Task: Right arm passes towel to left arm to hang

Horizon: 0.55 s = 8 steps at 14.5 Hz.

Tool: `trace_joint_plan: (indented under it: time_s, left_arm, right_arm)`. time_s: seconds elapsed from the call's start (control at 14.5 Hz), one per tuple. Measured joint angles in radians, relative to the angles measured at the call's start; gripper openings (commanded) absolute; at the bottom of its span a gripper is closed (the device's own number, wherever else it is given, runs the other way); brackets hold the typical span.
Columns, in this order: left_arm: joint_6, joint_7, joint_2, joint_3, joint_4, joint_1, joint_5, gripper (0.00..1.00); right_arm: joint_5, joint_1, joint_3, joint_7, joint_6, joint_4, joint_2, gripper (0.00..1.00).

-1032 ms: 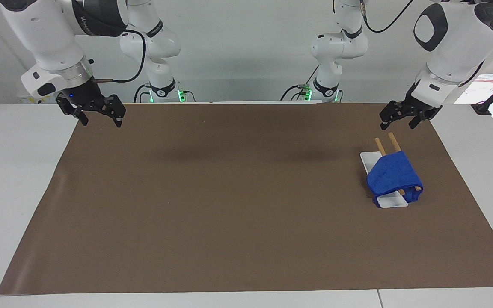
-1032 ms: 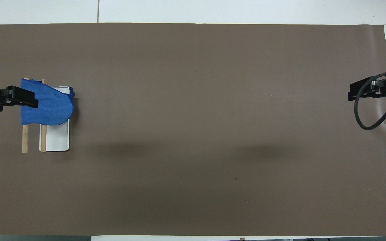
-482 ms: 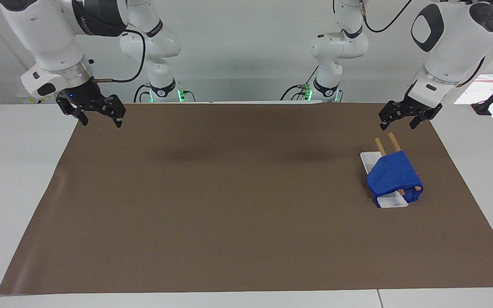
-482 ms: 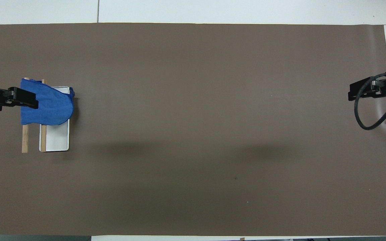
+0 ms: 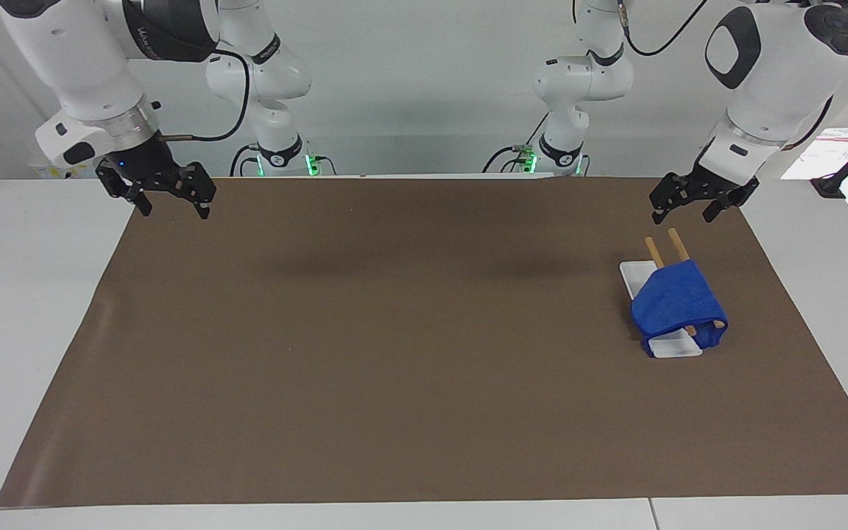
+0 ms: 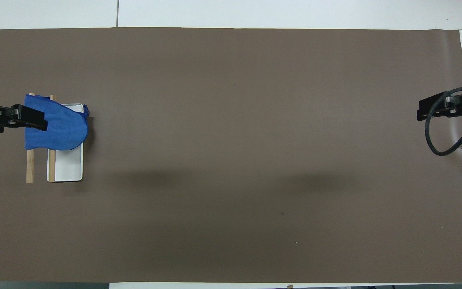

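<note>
The worktop (image 5: 409, 471) carries a brown mat (image 5: 409, 346) spanning most of its surface. The right arm (image 5: 78, 66) waits with the right gripper (image 5: 171, 204) raised over the mat's corner at its own end, fingers spread and empty. The left arm (image 5: 770, 81) has stayed still over the last second, so the left gripper (image 5: 682, 207), fingers spread and holding nothing, still hangs above the mat, clear of the rack below it. That rack, two wooden rails (image 5: 676, 243) over a white tray (image 5: 635, 274), lies just beneath and forward of the left gripper. The towel (image 5: 676, 303) is draped over the rails, free of both grippers. Judged from this, the hanging appears complete and the left arm is holding still.
</note>
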Motion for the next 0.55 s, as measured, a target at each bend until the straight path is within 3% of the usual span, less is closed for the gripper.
trace_joint_plan:
  time_s: [0.55]
  left_arm:
    - [0.0, 0.0, 0.0, 0.002, 0.0, 0.001, 0.001, 1.0]
  right_arm:
    - [0.0, 0.001, 0.002, 0.0, -0.054, -0.002, -0.006, 1.0]
